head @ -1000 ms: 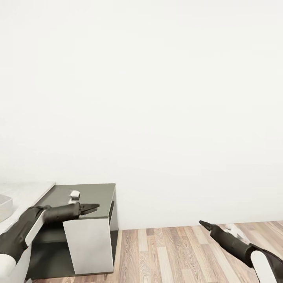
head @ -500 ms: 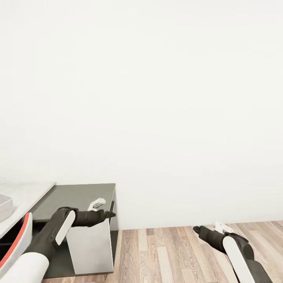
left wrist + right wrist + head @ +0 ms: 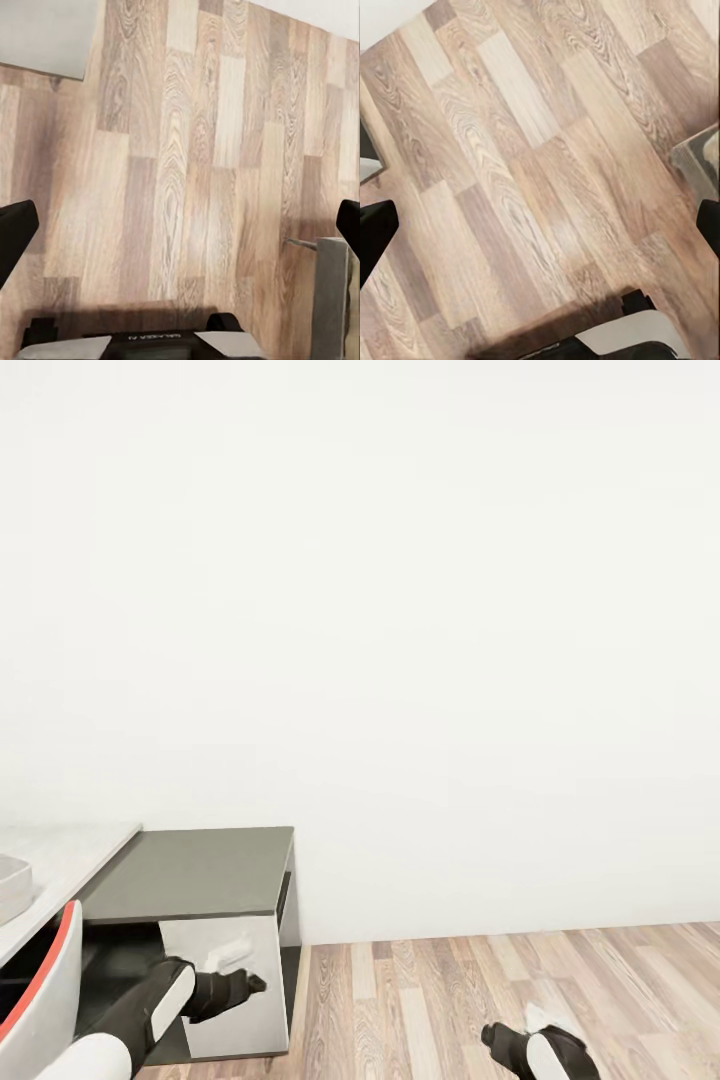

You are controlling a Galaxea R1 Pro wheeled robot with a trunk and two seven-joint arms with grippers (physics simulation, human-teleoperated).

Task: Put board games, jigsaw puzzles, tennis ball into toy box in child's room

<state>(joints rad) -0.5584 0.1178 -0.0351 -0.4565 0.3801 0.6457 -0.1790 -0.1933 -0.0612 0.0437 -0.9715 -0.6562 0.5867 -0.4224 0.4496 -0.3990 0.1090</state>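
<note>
The table (image 3: 62, 848) stands at the left, with a pale grey top and a lower dark section (image 3: 190, 872). A grey corner of the toy box (image 3: 10, 888) sits on the pale top at the picture's edge. My left gripper (image 3: 250, 984) hangs low in front of the table's white end panel. In the left wrist view it (image 3: 180, 232) is open over bare wood floor, its dark fingertips (image 3: 13, 234) far apart. My right gripper (image 3: 489, 1035) is low over the floor and, in the right wrist view, open (image 3: 540, 225) with nothing between its fingers. The toys and the bed are out of view.
A plain white wall (image 3: 400, 610) rises straight ahead. Wood plank floor (image 3: 480, 980) runs to the right of the table. The table's white end panel (image 3: 235, 970) and dark lower shelf are close to my left arm.
Both arms have dropped and drawn back. The left gripper went from above the table's dark section down in front of its white end panel. The right gripper sank toward the picture's bottom edge.
</note>
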